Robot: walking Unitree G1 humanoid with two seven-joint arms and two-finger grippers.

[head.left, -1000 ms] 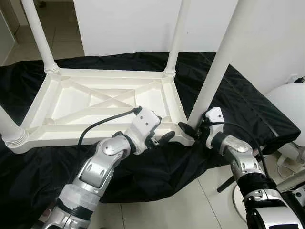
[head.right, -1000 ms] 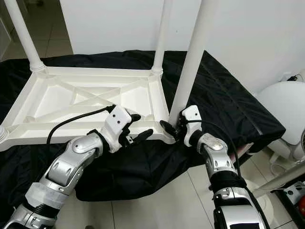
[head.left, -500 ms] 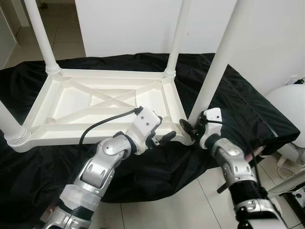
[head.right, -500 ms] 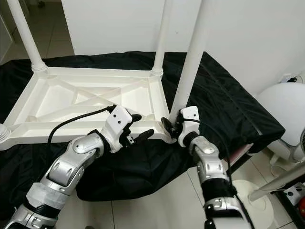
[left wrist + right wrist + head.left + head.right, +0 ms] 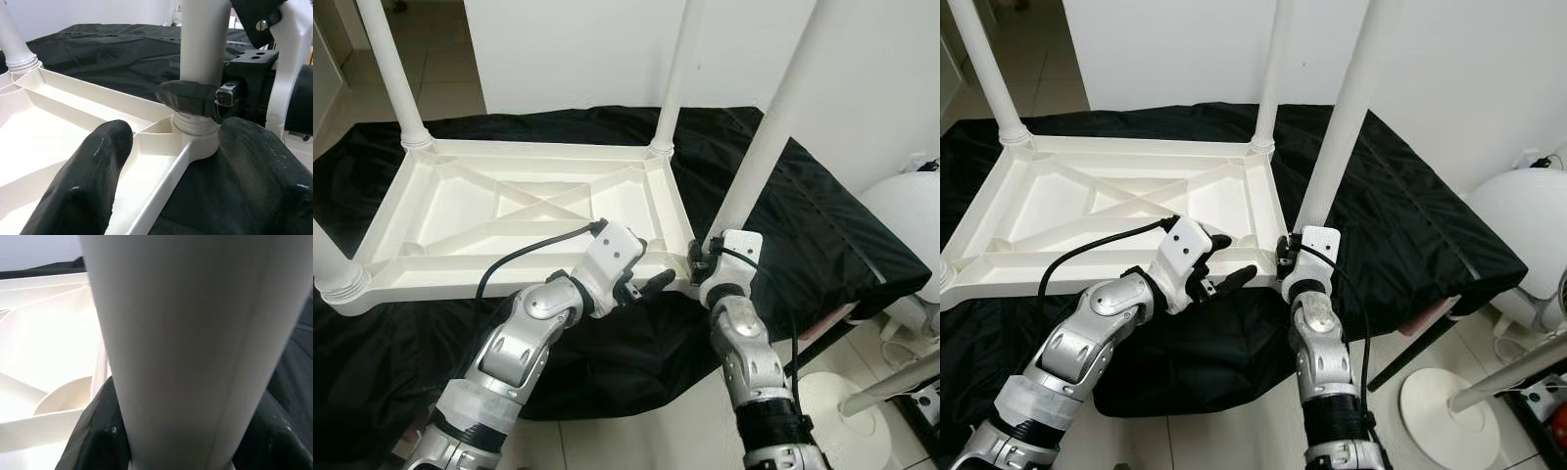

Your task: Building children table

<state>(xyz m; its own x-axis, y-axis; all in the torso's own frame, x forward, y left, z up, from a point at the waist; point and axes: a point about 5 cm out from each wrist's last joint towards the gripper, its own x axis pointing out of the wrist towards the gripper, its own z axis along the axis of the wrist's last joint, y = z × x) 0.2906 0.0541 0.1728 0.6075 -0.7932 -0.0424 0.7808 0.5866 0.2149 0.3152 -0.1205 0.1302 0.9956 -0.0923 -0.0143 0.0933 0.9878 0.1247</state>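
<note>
**Q:** Table parts first: where is everything, from left to right?

**Me:** White plastic children's tabletop lies upside down on a black cloth, ribs facing up. Legs already stand in three corners: the near-left leg, the far-left leg and the far-right leg. The near-right leg rises from its corner socket, leaning a little to the right.

**Q:** And your grippers?

**Me:** My left gripper sits over the tabletop's near edge, just left of that socket. Its two black fingers are spread wide, one over the tray and one outside the rim, gripping nothing. My right gripper is at the base of the near-right leg, its fingers wrapped around the leg and clamped on it just above the threaded collar.

**Q:** What does the step need?

**Me:** I judge that I am seating this last leg. To do it well, I should bring the leg upright before turning, so the threads do not cross. My left gripper should brace the rim so the tabletop cannot slide on the cloth. I should grip low and twist in short turns.
</note>
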